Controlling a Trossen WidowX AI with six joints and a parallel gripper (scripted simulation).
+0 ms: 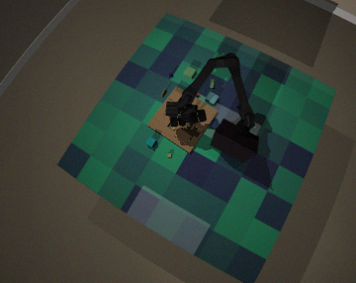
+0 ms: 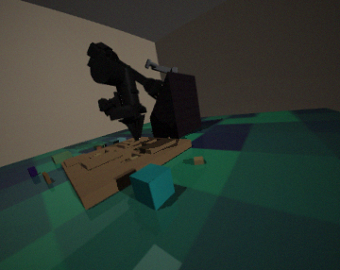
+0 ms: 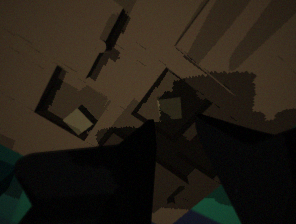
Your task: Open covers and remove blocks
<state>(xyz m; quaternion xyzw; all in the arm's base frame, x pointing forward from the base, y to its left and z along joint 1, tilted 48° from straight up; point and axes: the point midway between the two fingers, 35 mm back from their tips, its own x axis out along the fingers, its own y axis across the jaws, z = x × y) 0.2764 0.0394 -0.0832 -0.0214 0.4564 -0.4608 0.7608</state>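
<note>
Wrist view: Two blocks, two wells

We see the gripper (image 1: 188, 130) (image 2: 139, 138) (image 3: 174, 123) above the board (image 1: 160, 121) (image 2: 87, 191) (image 3: 150, 37), its fingers parted, apparently grasping nothing. One block (image 3: 78, 120) lies in the left well; another (image 3: 170, 108) lies in the well beyond the fingertips. A teal cube (image 1: 151, 142) (image 2: 153, 185) rests beside the board.

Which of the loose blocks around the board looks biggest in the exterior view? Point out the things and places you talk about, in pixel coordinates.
The teal cube (image 1: 151, 142) (image 2: 153, 185) beside the board's near edge; the others there look smaller.

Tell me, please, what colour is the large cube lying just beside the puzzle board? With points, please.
Teal (image 1: 151, 142) (image 2: 153, 187), clearest in the exterior view.
</note>
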